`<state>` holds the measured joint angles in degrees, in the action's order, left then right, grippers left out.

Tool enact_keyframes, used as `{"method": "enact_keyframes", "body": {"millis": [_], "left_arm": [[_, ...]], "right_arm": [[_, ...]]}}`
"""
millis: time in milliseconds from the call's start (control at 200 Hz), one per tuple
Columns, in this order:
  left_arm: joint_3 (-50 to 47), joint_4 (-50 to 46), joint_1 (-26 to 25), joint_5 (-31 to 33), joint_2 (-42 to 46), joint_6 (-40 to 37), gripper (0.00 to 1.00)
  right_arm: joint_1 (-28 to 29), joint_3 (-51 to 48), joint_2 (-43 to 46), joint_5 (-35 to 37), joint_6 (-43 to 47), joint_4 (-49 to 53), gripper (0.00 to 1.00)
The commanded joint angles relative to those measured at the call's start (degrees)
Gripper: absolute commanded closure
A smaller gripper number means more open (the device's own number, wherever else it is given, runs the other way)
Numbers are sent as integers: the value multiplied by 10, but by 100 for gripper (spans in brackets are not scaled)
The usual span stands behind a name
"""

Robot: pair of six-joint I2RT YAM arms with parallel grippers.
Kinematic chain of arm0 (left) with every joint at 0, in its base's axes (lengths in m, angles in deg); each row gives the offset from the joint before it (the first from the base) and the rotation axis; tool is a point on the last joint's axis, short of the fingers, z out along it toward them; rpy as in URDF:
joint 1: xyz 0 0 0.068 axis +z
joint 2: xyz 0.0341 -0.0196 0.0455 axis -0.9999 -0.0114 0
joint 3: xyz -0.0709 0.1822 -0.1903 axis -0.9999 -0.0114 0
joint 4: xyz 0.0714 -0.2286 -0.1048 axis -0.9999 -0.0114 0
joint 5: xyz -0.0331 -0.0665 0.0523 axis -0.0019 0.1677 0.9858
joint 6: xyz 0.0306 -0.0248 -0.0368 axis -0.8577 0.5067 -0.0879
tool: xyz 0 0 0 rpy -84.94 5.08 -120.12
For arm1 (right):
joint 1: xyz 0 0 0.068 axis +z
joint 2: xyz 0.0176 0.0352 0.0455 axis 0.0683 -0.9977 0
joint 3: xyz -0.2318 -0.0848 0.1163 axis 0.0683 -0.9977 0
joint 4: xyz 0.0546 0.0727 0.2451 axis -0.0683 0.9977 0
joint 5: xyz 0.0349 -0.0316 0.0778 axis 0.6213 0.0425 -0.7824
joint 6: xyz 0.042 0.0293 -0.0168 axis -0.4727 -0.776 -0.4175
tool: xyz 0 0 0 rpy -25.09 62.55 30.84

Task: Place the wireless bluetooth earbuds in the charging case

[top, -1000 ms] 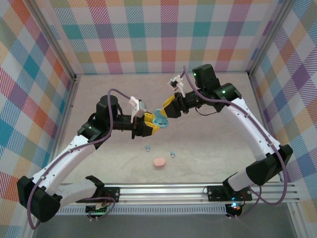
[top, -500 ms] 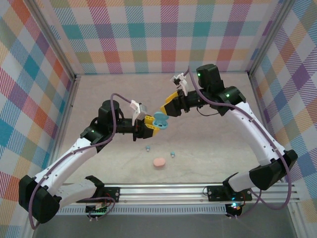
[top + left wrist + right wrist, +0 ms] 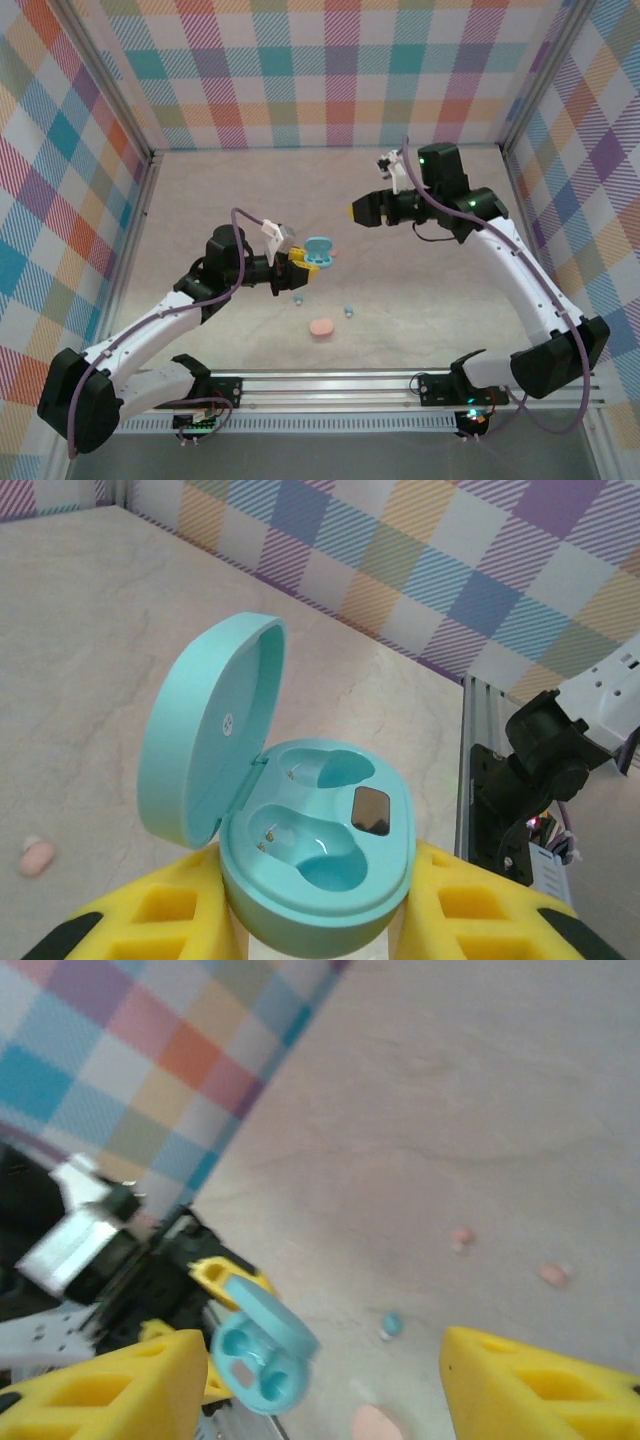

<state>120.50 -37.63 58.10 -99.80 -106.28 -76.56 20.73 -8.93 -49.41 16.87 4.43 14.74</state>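
Note:
My left gripper [image 3: 318,932] is shut on the light blue charging case [image 3: 322,852], gripping its base between yellow fingers [image 3: 150,918]. The lid [image 3: 205,735] stands open and both sockets are empty. In the top view the charging case [image 3: 319,250] hangs above mid-table at my left gripper [image 3: 303,262]. My right gripper [image 3: 356,211] is apart from it, farther back and to the right, open with nothing between its fingers [image 3: 115,1385]. Two light blue earbuds [image 3: 298,298] [image 3: 348,311] lie on the table. Two pale pink earbuds [image 3: 460,1235] [image 3: 552,1275] lie farther off.
A closed pink oval case [image 3: 321,327] lies near the front rail [image 3: 330,385], close to the blue earbuds. Checkered walls [image 3: 330,70] enclose the table on three sides. One pink earbud [image 3: 37,856] shows in the left wrist view, on the table left of the lid.
My right gripper has let go of the blue case and drawn back to the right. My left gripper has carried the open case slightly nearer the front.

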Motion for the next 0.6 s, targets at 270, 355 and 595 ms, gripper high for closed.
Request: {"method": "enact_keyframes", "body": {"millis": [270,355,595], "left_arm": [[-29,38,7,41,25,32,100],[-29,27,7,45,40,31,100],[-29,-6,7,59,90,33,100]], "right_arm": [[31,-282,72,93,-143,-64,62],[59,-312,56,101,-154,-86,63],[92,-307,-47,129,-174,-178,69]]}}
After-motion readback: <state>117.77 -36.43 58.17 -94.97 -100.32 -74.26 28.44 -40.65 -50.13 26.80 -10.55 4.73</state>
